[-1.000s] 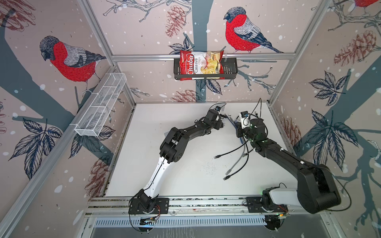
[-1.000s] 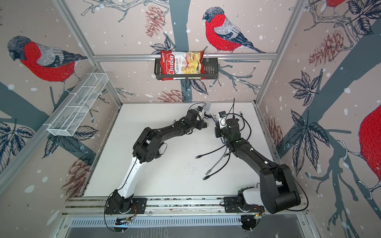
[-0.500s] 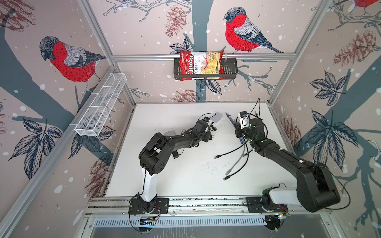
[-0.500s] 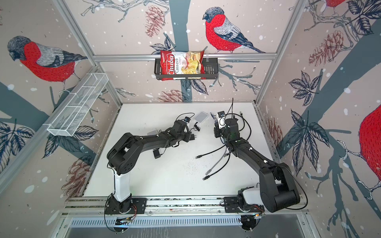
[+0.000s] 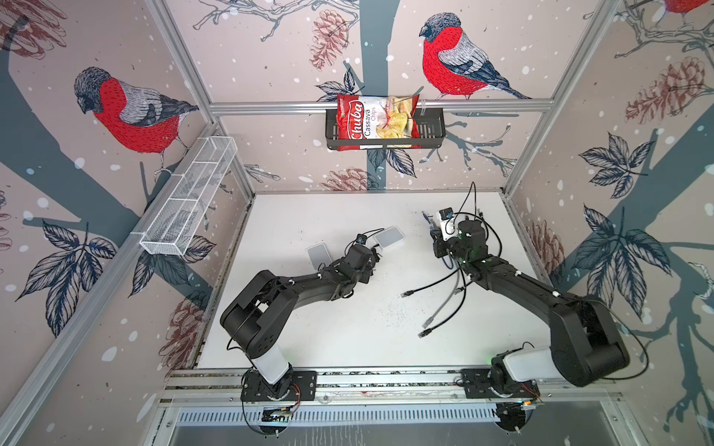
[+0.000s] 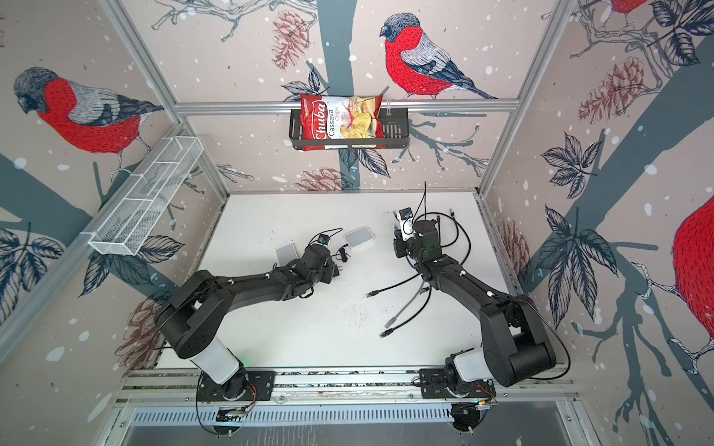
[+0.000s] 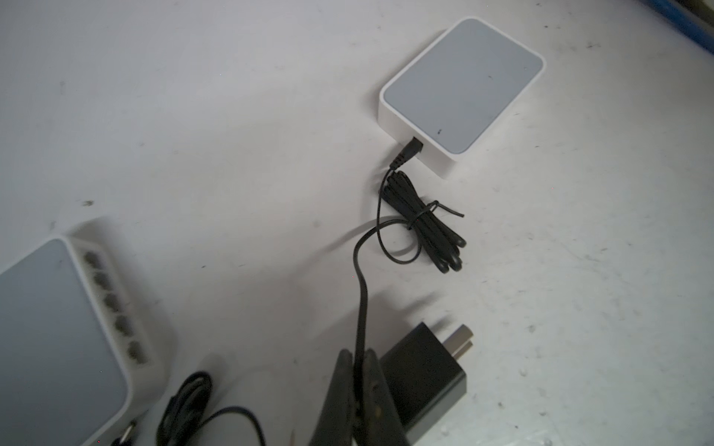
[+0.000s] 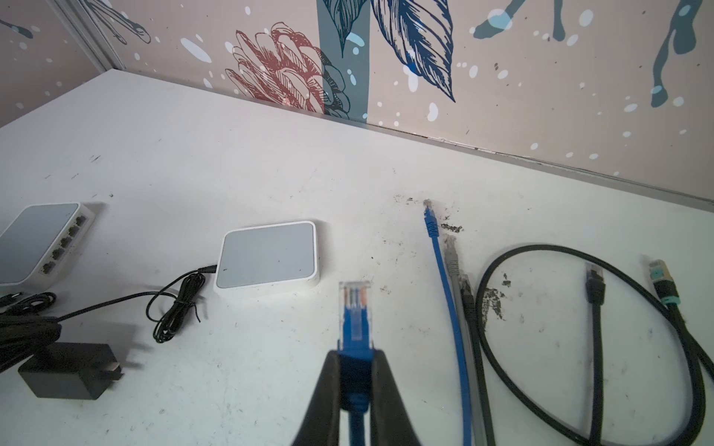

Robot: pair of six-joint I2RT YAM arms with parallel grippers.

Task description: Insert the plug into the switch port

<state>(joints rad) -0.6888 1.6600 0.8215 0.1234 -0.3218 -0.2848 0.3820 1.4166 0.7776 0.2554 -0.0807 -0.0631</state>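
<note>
White table (image 8: 270,154), right gripper (image 8: 355,370) clamped on blue plug (image 8: 354,309).

The right gripper (image 8: 355,367) pinches a blue plug (image 8: 353,309), its clear tip pointing to twelve o'clock; at ten o'clock of it lies a white switch (image 8: 266,256) with a black power lead (image 8: 174,301) plugged in; at nine o'clock a second switch (image 8: 42,241) shows its ports; loose cables (image 8: 595,309) lie at three o'clock.

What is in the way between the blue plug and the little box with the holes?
The right hand holds the blue plug. Between it and the ported switch sits the other switch with its black cord.
</note>
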